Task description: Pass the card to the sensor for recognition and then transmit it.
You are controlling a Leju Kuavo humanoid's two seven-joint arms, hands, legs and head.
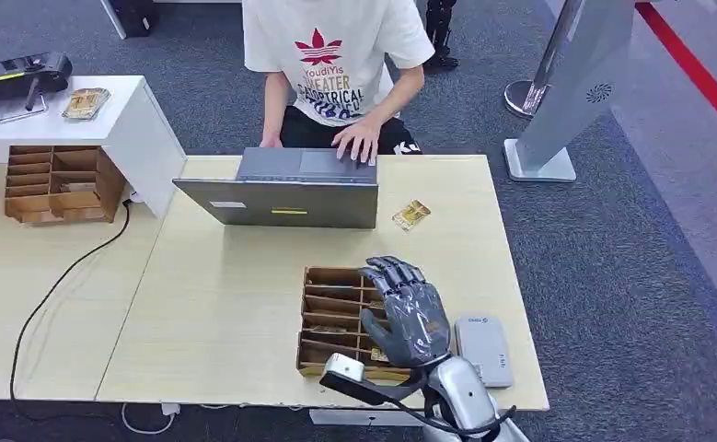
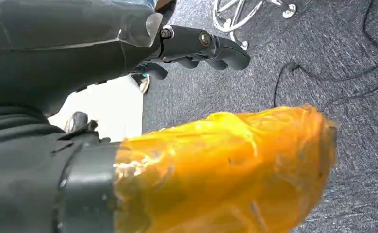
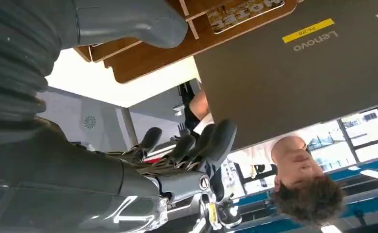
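Observation:
My right hand (image 1: pixel 408 313) hovers with fingers spread over the right part of a wooden card holder (image 1: pixel 331 318) near the desk's front edge, holding nothing. In the right wrist view the thumb (image 3: pixel 128 22) and fingers (image 3: pixel 201 143) stand apart, and a gold card (image 3: pixel 242 9) lies in a slot of the card holder (image 3: pixel 143 63). A flat grey sensor (image 1: pixel 483 348) lies just right of the holder. Another gold card (image 1: pixel 411 215) lies loose on the desk (image 1: pixel 225 295) beside the laptop. My left hand (image 2: pixel 104 53), its thumb (image 2: pixel 225 165) wrapped in orange tape, hangs over the carpet with nothing in it.
A person sits behind the desk with a hand (image 1: pixel 359 140) on an open grey laptop (image 1: pixel 281 189). At the left stand a second wooden holder (image 1: pixel 55 182), a white cabinet (image 1: pixel 138 124) and a black cable (image 1: pixel 60 276). A grey kiosk stand (image 1: pixel 571 92) rises at the back right.

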